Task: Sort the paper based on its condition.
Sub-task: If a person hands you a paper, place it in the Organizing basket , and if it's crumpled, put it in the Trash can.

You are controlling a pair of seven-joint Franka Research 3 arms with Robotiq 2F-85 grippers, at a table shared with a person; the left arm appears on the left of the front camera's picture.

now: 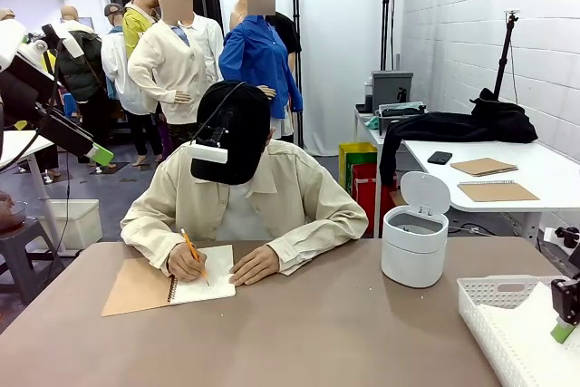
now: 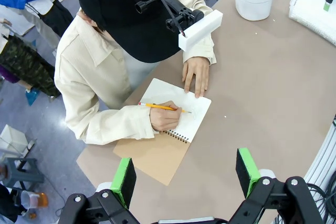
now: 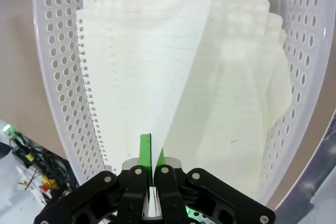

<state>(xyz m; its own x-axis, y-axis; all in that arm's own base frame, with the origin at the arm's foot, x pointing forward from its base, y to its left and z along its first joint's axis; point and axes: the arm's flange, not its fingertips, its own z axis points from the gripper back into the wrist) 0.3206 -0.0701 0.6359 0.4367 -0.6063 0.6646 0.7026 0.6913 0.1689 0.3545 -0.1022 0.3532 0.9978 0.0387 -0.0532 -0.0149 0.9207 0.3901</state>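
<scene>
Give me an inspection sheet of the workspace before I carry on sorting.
Surface: brown table, with a person writing at the far side.
Job's things: paper, one sheet pinched at its edge and lifted off the other sheets lying in the white basket.
Clutter: spiral notebook open under the person's hands, orange pencil in one hand; white bin with its lid up.
Grippers: right pincer shut on the paper; left pincer open, holding nothing, hovering high above the table near the notebook.
Cables: loose wires outside the basket.
Surroundings: white side table behind, carrying brown notebooks and a dark garment.
</scene>
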